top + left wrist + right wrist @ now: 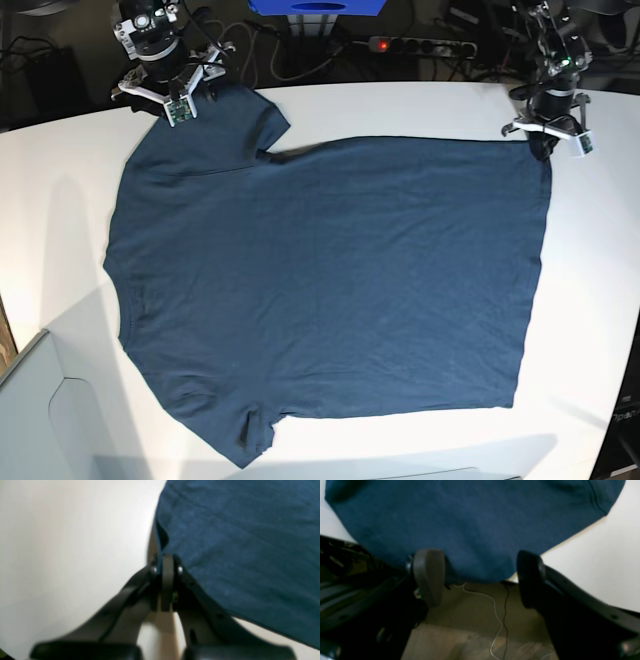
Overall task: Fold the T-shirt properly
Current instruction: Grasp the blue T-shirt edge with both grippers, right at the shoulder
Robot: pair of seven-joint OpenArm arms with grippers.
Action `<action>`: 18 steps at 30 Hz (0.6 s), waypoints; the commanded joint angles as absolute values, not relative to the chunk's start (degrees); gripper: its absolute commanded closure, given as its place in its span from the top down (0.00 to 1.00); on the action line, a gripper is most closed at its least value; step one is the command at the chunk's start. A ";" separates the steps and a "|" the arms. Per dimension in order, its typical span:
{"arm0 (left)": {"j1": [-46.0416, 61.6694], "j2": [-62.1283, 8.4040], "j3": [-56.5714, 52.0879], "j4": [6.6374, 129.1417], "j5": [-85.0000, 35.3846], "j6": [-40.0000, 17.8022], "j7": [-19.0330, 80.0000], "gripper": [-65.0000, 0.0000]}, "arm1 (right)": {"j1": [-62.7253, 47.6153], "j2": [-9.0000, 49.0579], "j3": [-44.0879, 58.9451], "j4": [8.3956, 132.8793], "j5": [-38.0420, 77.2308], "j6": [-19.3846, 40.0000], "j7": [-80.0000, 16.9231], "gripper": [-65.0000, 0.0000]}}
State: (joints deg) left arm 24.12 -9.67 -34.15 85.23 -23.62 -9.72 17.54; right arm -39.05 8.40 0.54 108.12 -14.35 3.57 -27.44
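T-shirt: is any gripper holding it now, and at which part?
The left gripper is shut on the T-shirt, pinching its edge at a hem corner. The right gripper is open at a sleeve and holds nothing.

One shirt, two arms, one table.
On the white table (600, 260) lies a single dark teal-blue short-sleeved cotton T-shirt (330, 290); two black robot grippers, left gripper (546, 138) and right gripper (190, 95); one black power strip (410, 45) behind.
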 commanded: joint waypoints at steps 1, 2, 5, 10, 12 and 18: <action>24.31 -10.42 -34.51 86.11 -23.78 -9.80 16.75 0.00 | -38.99 8.75 0.66 108.44 -14.20 4.18 -26.68 0.65; 24.31 -10.42 -34.51 86.11 -23.78 -9.80 16.75 0.00 | -38.90 8.75 0.66 108.09 -14.20 4.18 -26.51 0.65; 24.31 -10.42 -34.51 86.11 -23.78 -9.80 16.75 0.00 | -38.73 8.75 0.57 107.03 -14.20 5.49 -26.42 0.59; 24.31 -10.42 -34.59 86.11 -23.69 -9.80 16.84 0.00 | -38.02 8.40 3.03 106.33 -14.20 14.55 -26.86 0.47; 24.31 -10.42 -34.59 86.11 -23.69 -9.80 16.84 0.00 | -38.02 7.69 4.00 106.33 -14.20 16.04 -26.86 0.43; 24.31 -10.42 -34.59 86.11 -23.69 -9.80 16.84 0.00 | -37.93 6.90 7.08 106.33 -14.20 18.07 -26.77 0.18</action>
